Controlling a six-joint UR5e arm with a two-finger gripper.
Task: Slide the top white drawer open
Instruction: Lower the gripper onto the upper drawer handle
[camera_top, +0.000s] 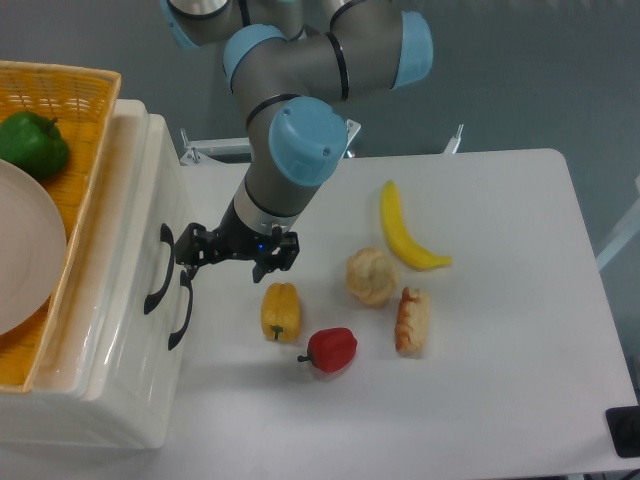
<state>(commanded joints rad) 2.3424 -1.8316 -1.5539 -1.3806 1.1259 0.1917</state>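
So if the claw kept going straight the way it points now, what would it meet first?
Probably the top drawer's handle. The claw points left at the cabinet front, its tips right beside that upper black handle. From this one view I can't tell whether they already touch, or its height against the lower handle.

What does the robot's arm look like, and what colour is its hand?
The arm is made of fat, round grey tubes joined by elbows with light blue caps. At its end sits a small black gripper with two short fingers, and a tiny blue light glows on the black wrist part. No loose cables show.
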